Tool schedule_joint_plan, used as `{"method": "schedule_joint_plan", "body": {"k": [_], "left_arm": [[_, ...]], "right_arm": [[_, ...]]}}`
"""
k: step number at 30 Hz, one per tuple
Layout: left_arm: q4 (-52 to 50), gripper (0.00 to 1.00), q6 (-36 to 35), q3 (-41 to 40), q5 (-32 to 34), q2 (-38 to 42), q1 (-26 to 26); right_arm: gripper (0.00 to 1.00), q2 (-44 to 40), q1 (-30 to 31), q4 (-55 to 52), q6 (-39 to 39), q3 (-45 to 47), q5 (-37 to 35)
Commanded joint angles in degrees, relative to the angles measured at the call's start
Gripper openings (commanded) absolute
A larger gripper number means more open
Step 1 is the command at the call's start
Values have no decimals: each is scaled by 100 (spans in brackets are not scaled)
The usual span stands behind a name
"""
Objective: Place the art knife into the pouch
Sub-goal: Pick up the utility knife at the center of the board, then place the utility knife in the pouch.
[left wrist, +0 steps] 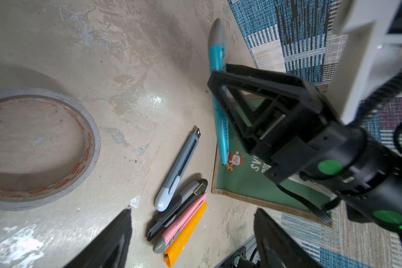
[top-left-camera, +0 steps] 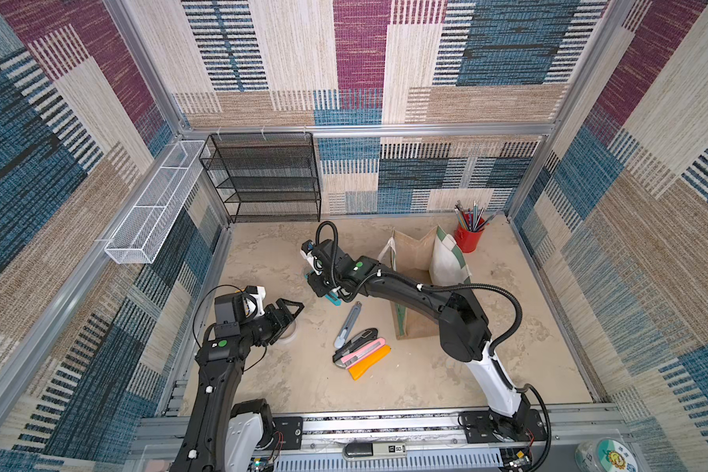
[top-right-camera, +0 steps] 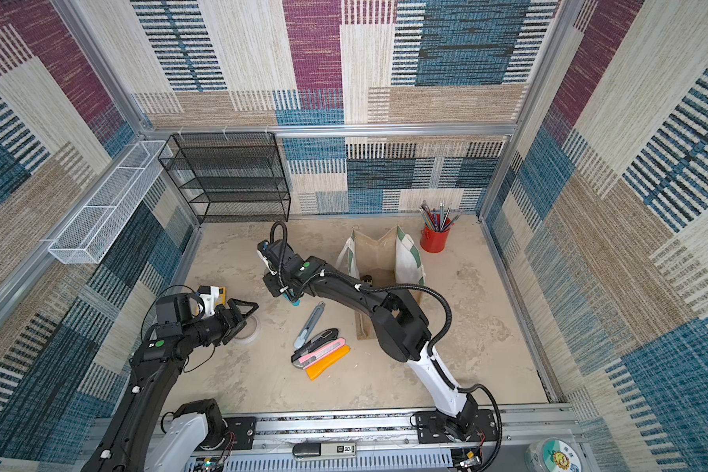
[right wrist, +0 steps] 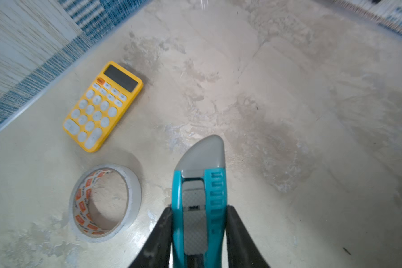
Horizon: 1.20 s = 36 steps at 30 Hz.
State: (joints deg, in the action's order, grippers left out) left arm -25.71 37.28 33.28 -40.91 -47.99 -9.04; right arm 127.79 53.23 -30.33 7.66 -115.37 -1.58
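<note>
Knife [right wrist: 200,204] clamped in right gripper [right wrist: 199,232], off table. Left gripper [left wrist: 193,234] spread, idle. Keep knife level, carry over pouch [top-left-camera: 413,253] mouth, then release.

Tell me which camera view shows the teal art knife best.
The right wrist view: the teal art knife shows large in it, clamped by the right gripper. The left wrist view shows it edge-on, partly hidden. In both top views only a teal tip shows.
</note>
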Motion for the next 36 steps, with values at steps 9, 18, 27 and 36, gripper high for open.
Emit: {"method": "schedule_joint_plan", "body": {"k": [9, 18, 27, 36], "left_arm": [[182, 86, -7, 482, -240, -4, 72], [423, 90, 174, 1144, 332, -87, 1236], [1209, 98, 482, 1345, 725, -535, 2670], [1422, 99, 428, 1676, 1117, -1055, 3567]], "right_arm": [[30, -1287, -73, -211, -53, 259, -558], [27, -2445, -495, -165, -81, 1042, -1179], [26, -3988, -1528, 600, 382, 2994, -1069], [26, -4394, -2272, 865, 663, 3981, -817]]}}
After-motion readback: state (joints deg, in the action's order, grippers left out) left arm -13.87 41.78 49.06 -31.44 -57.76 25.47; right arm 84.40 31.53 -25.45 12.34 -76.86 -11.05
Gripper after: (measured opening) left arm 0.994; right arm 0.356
